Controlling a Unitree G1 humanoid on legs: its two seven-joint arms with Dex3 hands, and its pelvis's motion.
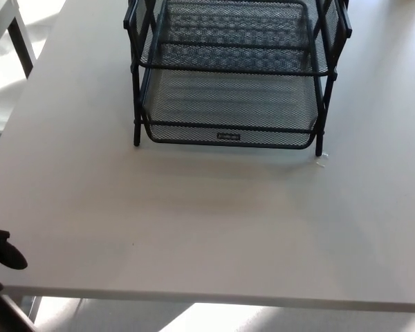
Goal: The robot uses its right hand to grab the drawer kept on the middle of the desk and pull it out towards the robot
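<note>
A black wire-mesh drawer sits in a black tiered rack at the far middle of the pale tabletop. Its front edge, with a small label, lines up with the rack's front legs. A second mesh tray sits just above it. A tiny clear scrap lies on the tabletop beside the rack's front right leg. At the lower left edge, only a small part of the robot's left hand shows, off the near corner of the tabletop and well apart from the drawer; whether its fingers are spread or closed cannot be told. The right hand does not show.
</note>
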